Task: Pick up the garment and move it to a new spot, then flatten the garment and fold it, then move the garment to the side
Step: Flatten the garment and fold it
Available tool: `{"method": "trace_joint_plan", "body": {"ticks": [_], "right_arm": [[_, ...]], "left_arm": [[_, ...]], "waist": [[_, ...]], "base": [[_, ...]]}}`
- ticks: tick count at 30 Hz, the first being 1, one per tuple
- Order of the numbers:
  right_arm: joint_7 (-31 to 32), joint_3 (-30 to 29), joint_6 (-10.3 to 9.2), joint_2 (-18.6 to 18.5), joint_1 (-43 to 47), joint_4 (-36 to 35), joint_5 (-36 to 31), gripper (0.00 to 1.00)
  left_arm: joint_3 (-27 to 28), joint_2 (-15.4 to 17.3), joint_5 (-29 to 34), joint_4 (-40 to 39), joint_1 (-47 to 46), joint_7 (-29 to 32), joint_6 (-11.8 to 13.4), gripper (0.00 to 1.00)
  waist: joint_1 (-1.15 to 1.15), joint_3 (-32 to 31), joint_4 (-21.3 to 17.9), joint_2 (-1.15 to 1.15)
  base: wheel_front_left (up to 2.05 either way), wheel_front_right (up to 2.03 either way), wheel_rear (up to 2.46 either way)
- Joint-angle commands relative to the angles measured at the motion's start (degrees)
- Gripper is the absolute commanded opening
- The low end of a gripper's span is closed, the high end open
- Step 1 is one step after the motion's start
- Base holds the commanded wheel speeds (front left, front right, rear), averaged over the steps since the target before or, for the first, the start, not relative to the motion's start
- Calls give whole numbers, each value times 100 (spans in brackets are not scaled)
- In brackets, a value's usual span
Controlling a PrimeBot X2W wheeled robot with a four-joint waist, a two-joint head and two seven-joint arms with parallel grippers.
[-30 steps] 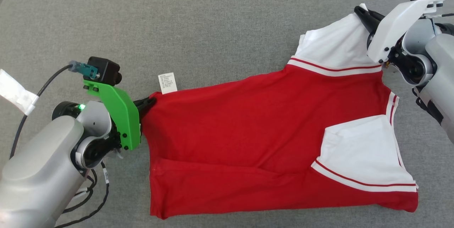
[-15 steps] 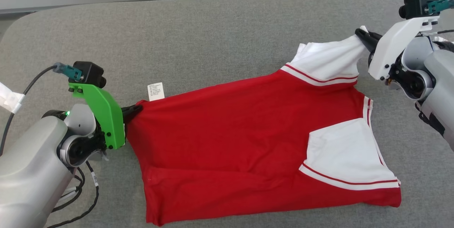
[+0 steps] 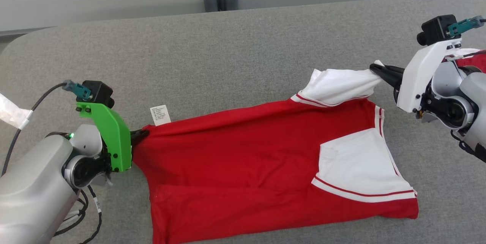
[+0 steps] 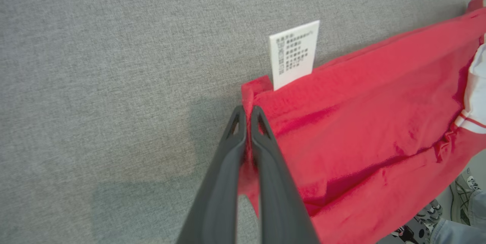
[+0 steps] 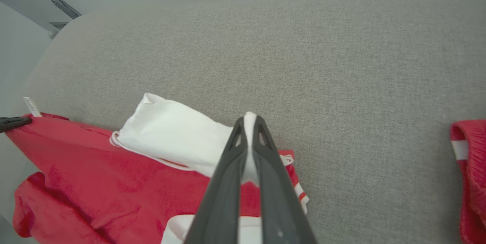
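Left gripper [image 4: 246, 109]: clenched on the red hem corner of the garment [image 3: 246, 160], just beside the white care label [image 4: 294, 54], at centre-left of the head view. Right gripper [image 5: 249, 117]: clenched on the tip of the white sleeve [image 3: 338, 86], at the right of the head view, with that sleeve raised off the grey desk [image 3: 228, 39] and drawn taut. The garment spans the lower centre of the frame, its nearer part resting on the desk and creased toward the lower edge. Assessment: the step in hand appears to be folding. Both pinches should hold while the arms move evenly toward the near side and lower together, so the far edge lands straight. The left forearm enters from the lower left corner and the right from the right edge, each with fingers pointing inward at the cloth.
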Motion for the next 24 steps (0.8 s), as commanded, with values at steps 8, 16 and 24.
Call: {"method": "trace_joint_plan", "body": {"ticks": [8, 16, 24], "right_arm": [[446, 161, 1, -508, 391, -837, 474, 0], [939, 302, 1, -969, 721, -1117, 748, 0], [1207, 362, 1, -1098, 1057, -1162, 1049, 0]], "left_arm": [[-194, 154, -107, -110, 11, 499, -43, 0], [-308, 350, -361, -376, 137, 1102, -7, 0], [-352, 500, -660, -811, 348, 1544, 191, 0]], "waist": [[0, -89, -74, 0], [0, -187, -103, 0], [0, -227, -123, 0]], "base": [[0, 0, 0], [0, 0, 0], [0, 0, 0]]}}
